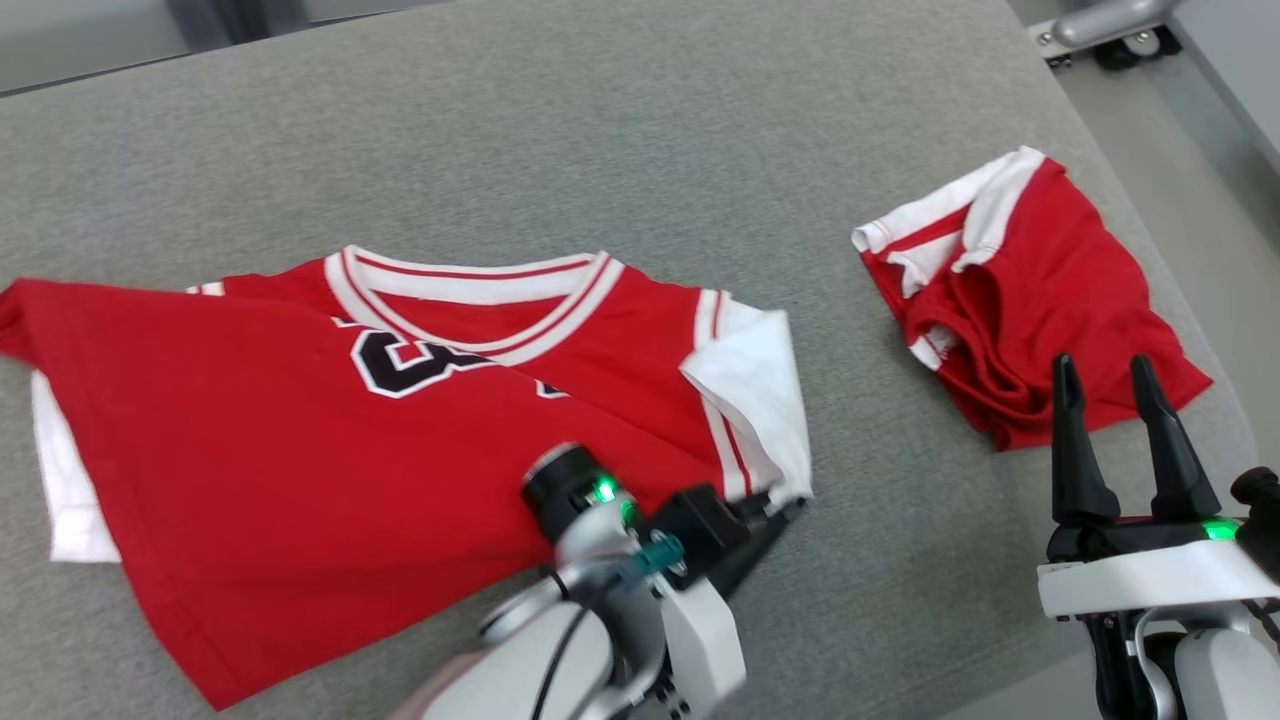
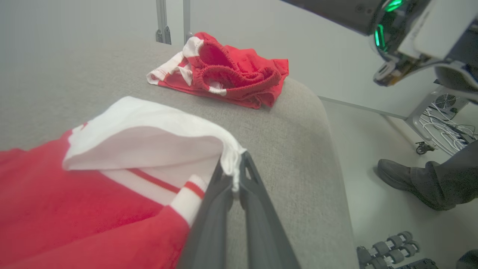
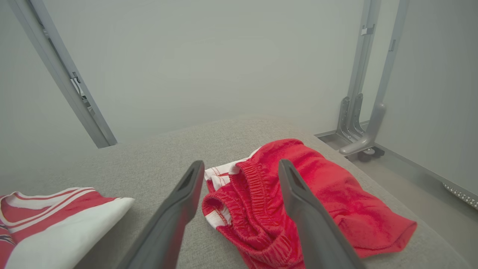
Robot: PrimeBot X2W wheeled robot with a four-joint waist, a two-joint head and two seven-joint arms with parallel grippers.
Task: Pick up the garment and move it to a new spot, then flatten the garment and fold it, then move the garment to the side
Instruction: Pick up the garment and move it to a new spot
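Two red garments lie on the grey counter: the jersey spread across the left and middle, collar toward the far side, and the shorts bunched well apart at the far right. The left gripper is closed on the near corner of the jersey's white sleeve, with cloth pinched between the fingertips and the sleeve lifted off the counter. The right gripper hangs with jaws wide apart and holds nothing, just near of the shorts. The jersey body shows a diagonal fold over the number, so it is not flat. Judgement: sleeve fold or flattening pull in hand. Lay the corner down flat on the counter to the right of the body and let go, watching that the collar does not drag. The thin pinch may slip. The right gripper could pin the hem.
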